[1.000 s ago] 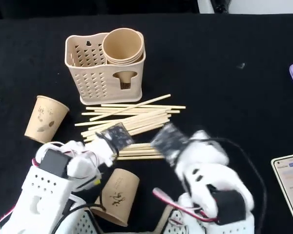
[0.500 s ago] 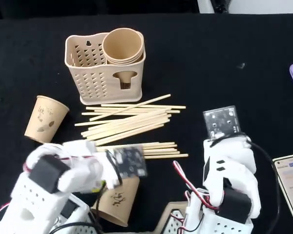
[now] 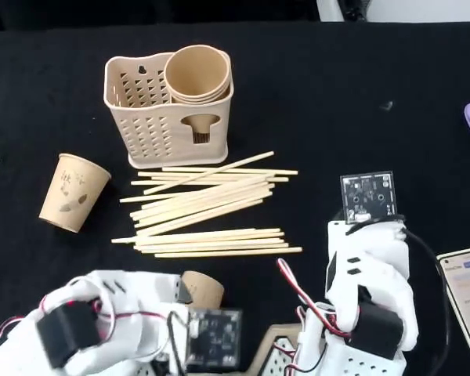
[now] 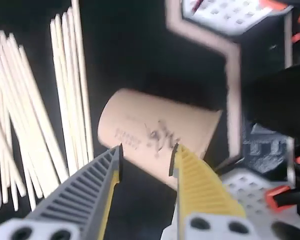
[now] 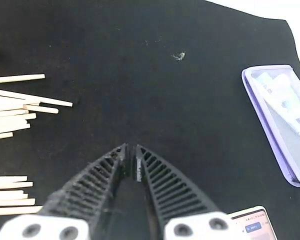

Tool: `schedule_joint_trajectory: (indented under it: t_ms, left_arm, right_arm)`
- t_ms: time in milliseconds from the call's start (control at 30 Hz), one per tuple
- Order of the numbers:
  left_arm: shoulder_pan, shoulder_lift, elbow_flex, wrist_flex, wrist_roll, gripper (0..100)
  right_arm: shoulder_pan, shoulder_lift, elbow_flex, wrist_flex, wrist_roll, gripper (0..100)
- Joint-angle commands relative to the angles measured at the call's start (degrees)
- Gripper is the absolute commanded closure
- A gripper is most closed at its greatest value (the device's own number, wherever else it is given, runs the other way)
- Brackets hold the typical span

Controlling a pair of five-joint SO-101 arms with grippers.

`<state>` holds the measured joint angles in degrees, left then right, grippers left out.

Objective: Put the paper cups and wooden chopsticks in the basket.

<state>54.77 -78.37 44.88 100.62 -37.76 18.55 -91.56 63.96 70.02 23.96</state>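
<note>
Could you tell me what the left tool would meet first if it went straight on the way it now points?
Most likely the cup lying on its side: the open left tool points straight at its wall, with chopsticks off to one side. The gap is hard to judge.

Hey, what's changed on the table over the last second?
Both arms drew back from the chopsticks toward their bases. The left gripper now hangs open at the lying paper cup; the right gripper, shut and empty, swung off to the side. Nothing visibly grasped or released. Chopsticks, basket, its stacked cups and the other loose cup stayed put.
</note>
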Motion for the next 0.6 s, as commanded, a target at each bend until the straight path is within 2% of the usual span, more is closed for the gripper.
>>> schedule_joint_trajectory:
  t_ms: [0, 200, 433, 567]
  left_arm:
    - [1.27, -2.02, -0.13, 0.09, 1.14, 82]
    - [-2.68, -2.02, 4.97, 0.0, -4.66, 82]
    - [2.77, -2.02, 7.78, -1.23, -5.1, 81]
    - [5.14, -2.02, 8.57, -1.58, -4.84, 75]
  right_arm:
    - [0.62, -0.48, -0.13, 0.35, -0.44, 97.5]
    - [0.62, -0.48, -0.13, 0.35, -0.44, 97.5]
    - [0.62, -0.48, -0.22, 0.26, -1.58, 97.5]
    - [0.62, -0.48, -0.31, 0.26, -2.37, 97.5]
